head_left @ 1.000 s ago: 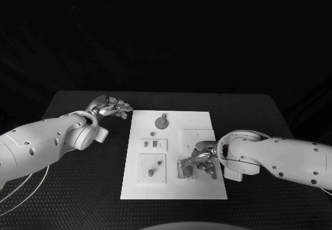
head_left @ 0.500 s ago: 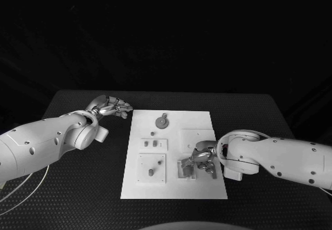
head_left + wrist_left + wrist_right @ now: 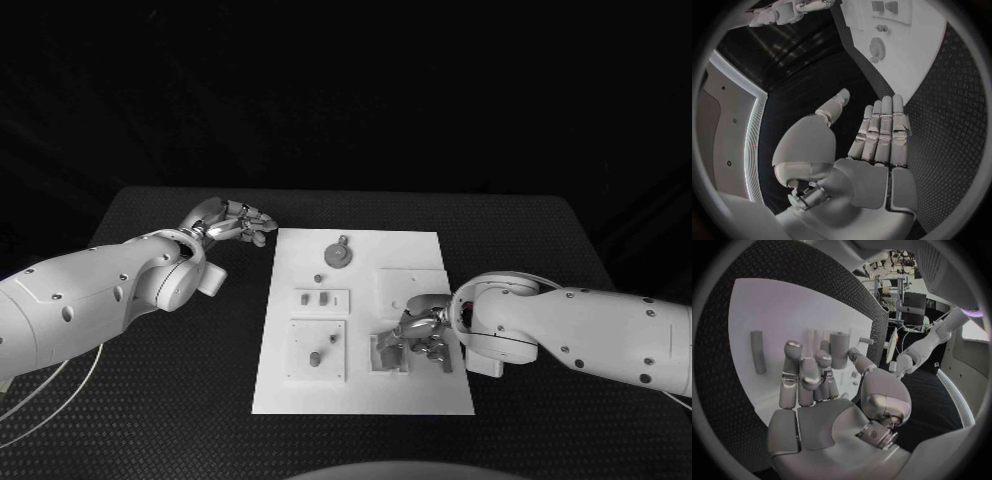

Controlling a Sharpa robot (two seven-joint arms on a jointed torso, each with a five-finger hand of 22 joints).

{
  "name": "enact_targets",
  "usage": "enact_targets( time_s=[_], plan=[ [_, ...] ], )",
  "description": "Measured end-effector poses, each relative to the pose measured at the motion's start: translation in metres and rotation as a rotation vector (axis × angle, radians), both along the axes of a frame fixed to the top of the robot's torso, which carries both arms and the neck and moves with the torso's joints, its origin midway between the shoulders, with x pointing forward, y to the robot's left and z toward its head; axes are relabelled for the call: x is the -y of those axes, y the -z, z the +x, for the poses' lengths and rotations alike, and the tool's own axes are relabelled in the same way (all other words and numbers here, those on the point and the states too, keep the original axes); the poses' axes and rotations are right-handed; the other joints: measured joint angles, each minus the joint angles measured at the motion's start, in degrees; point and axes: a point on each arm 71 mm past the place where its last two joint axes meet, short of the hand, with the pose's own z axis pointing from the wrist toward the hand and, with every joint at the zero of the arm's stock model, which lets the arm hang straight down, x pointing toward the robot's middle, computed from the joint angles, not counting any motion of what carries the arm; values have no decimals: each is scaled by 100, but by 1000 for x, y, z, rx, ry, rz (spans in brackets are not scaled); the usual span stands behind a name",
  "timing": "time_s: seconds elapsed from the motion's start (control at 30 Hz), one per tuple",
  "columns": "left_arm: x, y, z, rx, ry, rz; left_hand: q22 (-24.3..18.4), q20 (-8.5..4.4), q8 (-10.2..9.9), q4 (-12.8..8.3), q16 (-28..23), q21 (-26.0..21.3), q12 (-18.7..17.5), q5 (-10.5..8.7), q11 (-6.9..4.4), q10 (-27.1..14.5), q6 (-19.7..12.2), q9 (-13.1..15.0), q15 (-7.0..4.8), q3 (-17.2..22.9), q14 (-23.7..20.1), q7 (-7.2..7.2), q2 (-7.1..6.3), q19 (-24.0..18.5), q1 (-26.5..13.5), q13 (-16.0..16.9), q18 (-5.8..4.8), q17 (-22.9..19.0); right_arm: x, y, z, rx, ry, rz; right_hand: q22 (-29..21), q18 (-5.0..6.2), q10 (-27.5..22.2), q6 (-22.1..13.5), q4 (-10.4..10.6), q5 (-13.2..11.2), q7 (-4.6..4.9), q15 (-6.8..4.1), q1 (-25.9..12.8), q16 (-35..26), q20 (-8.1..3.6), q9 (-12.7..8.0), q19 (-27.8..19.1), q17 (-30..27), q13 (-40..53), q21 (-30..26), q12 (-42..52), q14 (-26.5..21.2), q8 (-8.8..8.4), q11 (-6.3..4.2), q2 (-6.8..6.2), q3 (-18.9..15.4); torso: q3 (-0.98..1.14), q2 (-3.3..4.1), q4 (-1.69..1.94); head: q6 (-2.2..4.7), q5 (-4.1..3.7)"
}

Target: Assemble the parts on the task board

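A: Which step is this?

B: Seemingly a fitting on the near right of the task board (image 3: 361, 290). The right hand (image 3: 423, 332) is down among the parts (image 3: 387, 352) there, fingers curled; whether it holds one, I cannot tell.

A: And the left hand (image 3: 231, 222)?

B: Off the board's far left corner over the desk (image 3: 173, 360), fingers straight, holding nothing.

A: Next?

B: Probably seating a piece squarely.

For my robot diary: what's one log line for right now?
left hand: open, off task board | right hand: over board, fingers by grey peg | grasp: unclear
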Motion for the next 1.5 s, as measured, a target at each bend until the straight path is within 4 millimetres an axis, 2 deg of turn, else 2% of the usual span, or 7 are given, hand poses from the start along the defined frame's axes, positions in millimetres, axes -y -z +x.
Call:
enact_targets(
  time_s=[0.37, 0.53, 0.83, 0.87, 1.23, 1.43, 1.5],
  plan=[
    [-1, 0, 0, -1, -1, 0, 0, 0, 0, 0, -22, 0, 0, 0, 0, 0, 0, -5, 0, 0, 0, 0, 0, 0, 0, 0, 0, 3, -2, 1, -1, -2, -3, 1, 0, 5, 0, 3, 0, 0, -4, 5, 0, 0, 0, -2, 0, 1, 0, 0, 0, -4, 1, 0, 0, 0, 1, 0, -3, -8, 12],
    [-1, 0, 0, -1, 0, 0, 0, 0, 0, 0, -22, 0, 0, 0, 0, 0, 0, -5, 0, 0, 0, 0, 0, 0, 0, 1, -1, 8, -2, 1, -1, -2, -4, 1, 0, 7, 0, -28, 172, 0, 26, 10, -80, -46, 0, -2, 0, -18, 0, -47, -39, -7, -45, 0, -260, 75, 3, 1, -3, -12, 16],
    [-1, 0, 0, -1, 0, 0, 1, 0, 0, 0, -22, 0, 0, 0, 0, 0, 0, -5, 0, 0, 0, 0, 0, 0, 0, 1, -1, 14, -2, 1, 0, -1, -3, 2, 0, 18, -21, -43, 500, 0, 25, 13, -120, -59, 1, 24, -1, -18, -1, -68, -62, -7, -73, 21, -551, 231, 3, 1, -3, -15, 21],
    [-1, 0, 0, -2, 0, 0, 1, 0, 0, 0, -22, 0, 0, 0, 0, 0, 0, -5, 0, 0, 0, 0, 0, 0, 0, 0, -1, 14, -2, 1, 0, -2, -3, 2, 0, 20, -21, -44, 565, 0, 24, 20, -127, -81, 1, 27, 0, -18, -1, -68, -62, -1, -78, 21, -612, 247, 3, 1, -3, -15, 21],
    [-1, 0, 0, -2, 1, 0, -4, 0, 0, 0, -22, 0, 0, 0, 0, 0, 0, -10, 0, 0, 0, 0, 0, 0, 0, -4, -1, 23, -2, 1, 0, -1, -3, 2, 0, 23, -21, -72, 640, 0, 50, 24, -35, -81, -13, 50, 15, -18, 4, -68, -62, -2, -78, 21, -720, 309, 3, 1, -3, -25, 24],
    [-1, 0, 0, -3, 1, 0, -4, 0, 0, 0, -22, 0, 0, 0, 0, 0, 0, -9, 0, 0, 0, 0, 0, 0, 0, -4, -1, 25, -2, 1, -1, 5, -3, 3, 0, 23, -21, -72, 648, 0, 50, 25, -26, -81, -13, 61, 15, -18, 4, -68, -62, -2, -78, 21, -729, 316, 3, 1, -3, -27, 25],
    [-1, 0, 0, -3, 1, 0, -4, 0, 0, 0, -22, 0, 0, 0, 0, 0, 0, -9, 0, 0, 0, 0, -1, 0, 0, -4, -1, 25, -2, 1, -2, 9, -9, 1, 0, 24, -21, -76, 498, 0, 46, 25, 197, -81, -12, 80, 14, -18, 17, -68, -62, -2, -88, 21, -737, 317, 3, 1, -3, -27, 25]
  ],
)
